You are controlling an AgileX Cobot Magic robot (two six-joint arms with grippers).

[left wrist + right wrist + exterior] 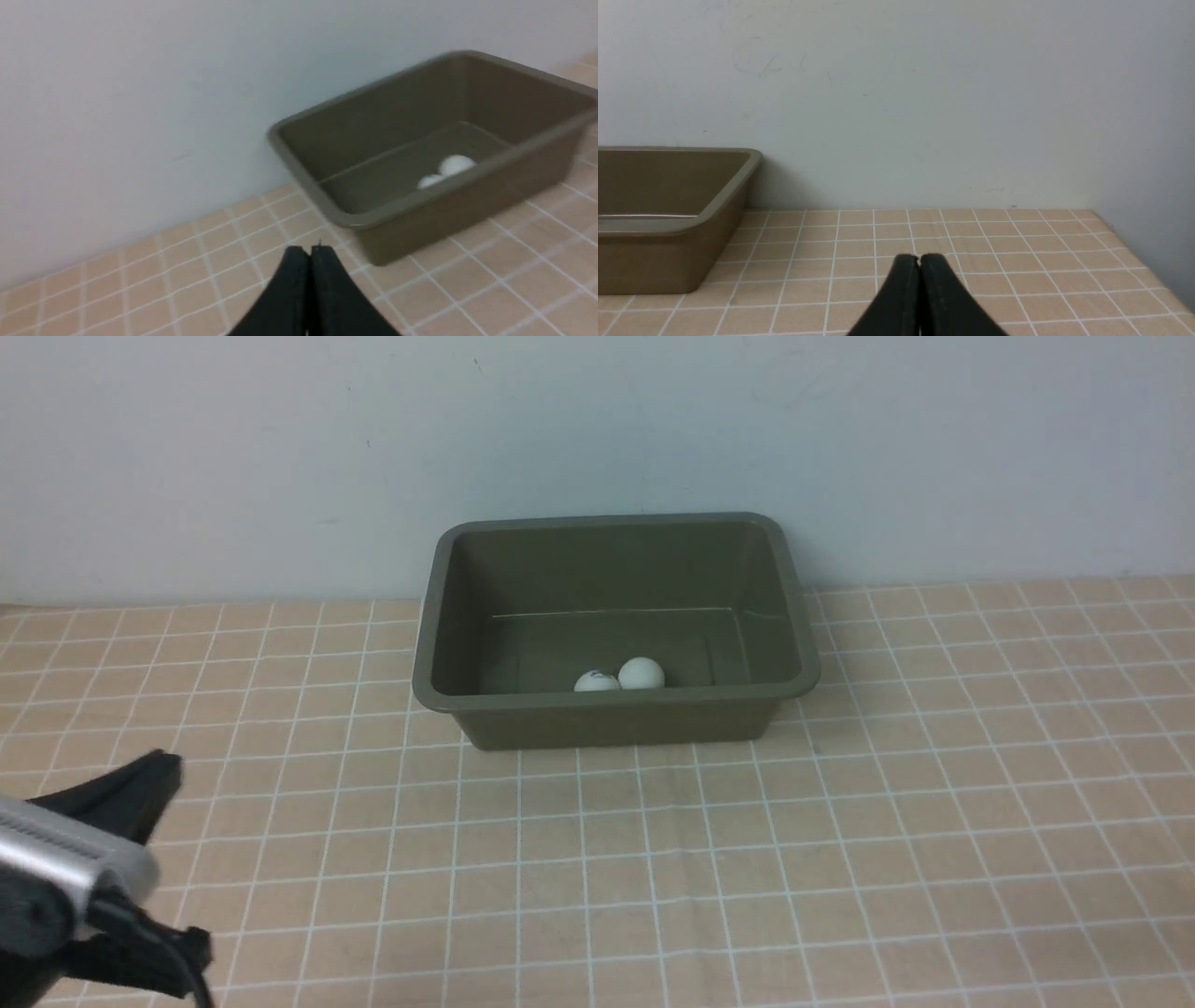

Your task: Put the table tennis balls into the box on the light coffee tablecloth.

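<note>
The olive-green box (794, 616) stands on the light coffee tablecloth (653, 859) near the back wall. Two white table tennis balls lie inside it against the near wall, side by side: one (641, 673) and one (596, 682). The left wrist view shows them too, one (456, 164) and one (430, 180), inside the box (327, 186). My left gripper (163, 775) is raised at the front left, away from the box; its black fingers press together (310, 249) with nothing between them. My right gripper (919, 257) is shut and empty, right of the box (714, 210); the front view does not show it.
A plain pale wall (597, 429) rises just behind the box. The cloth's right edge (1134, 252) drops off at the far right in the right wrist view.
</note>
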